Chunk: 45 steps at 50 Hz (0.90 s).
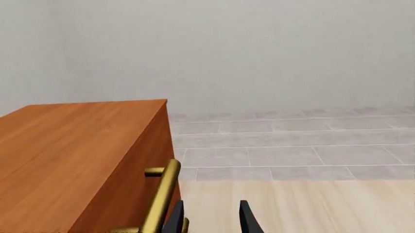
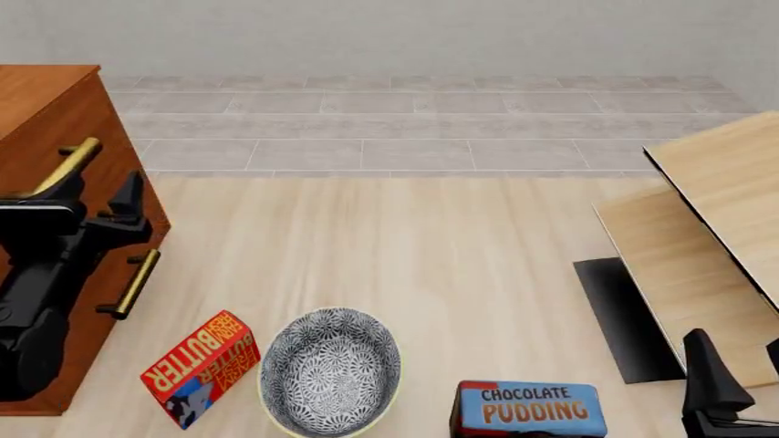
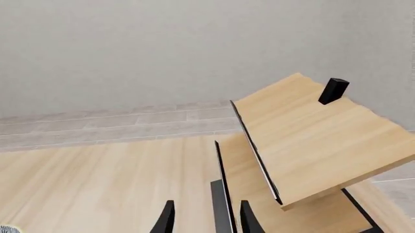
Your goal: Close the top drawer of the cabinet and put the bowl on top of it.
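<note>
Bowl (image 2: 330, 370) with black-and-white floral pattern and cream rim, on table (image 2: 402, 265) in front of cabinet (image 2: 49, 119), between butter box (image 2: 201, 365) and chocolate pudding box (image 2: 530, 409); seen whole only from front. Left gripper (image 1: 211, 218) beside brass handle (image 1: 161, 194) of top drawer (image 1: 139, 160), fingers apart, holding nothing. Right gripper (image 3: 204, 218) near pale boards (image 3: 311, 141), likewise apart.
</note>
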### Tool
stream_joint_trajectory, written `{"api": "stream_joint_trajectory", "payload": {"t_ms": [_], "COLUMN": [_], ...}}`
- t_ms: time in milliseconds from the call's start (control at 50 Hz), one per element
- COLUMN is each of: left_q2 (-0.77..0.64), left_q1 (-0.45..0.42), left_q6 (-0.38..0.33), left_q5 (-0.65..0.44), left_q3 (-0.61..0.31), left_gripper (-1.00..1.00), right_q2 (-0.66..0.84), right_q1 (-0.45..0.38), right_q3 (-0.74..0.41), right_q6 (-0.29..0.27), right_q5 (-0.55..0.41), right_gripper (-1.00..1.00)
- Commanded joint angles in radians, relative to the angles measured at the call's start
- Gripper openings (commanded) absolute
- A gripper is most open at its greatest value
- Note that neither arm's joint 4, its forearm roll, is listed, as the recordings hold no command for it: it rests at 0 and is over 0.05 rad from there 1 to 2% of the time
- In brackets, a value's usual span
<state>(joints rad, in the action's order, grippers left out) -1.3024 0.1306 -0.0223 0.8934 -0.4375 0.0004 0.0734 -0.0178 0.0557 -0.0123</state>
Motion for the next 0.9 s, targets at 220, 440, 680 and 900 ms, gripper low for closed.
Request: {"api": "stream_joint_trajectory", "payload": {"t_ms": [220,440,680,900], "left_q2": [0.110,0.309,0.443,0.533], "left_q1": [0.006,-0.112,-0.243,-0.375], "left_q6": [-0.008,-0.017,-0.043,-0.043], "left_q5": [-0.086,-0.274,-0.427,-0.572], "left_q3": [0.023,0.008,0.000,-0.002], "left_gripper": [1.00,1.00,1.00,1.00], "right_q2": [0.000,0.000,0.000,0.000], "right_q1": [-0.004,-0.009,-0.012,-0.005], "right_q3": [0.008,0.007,0.004,0.004], "right_q6": [-0.002,0.000,0.003,0.012], "right_q5": [0.005,0.000,-0.004,0.000], "right_gripper": [1.00,1.00,1.00,1.00]}}
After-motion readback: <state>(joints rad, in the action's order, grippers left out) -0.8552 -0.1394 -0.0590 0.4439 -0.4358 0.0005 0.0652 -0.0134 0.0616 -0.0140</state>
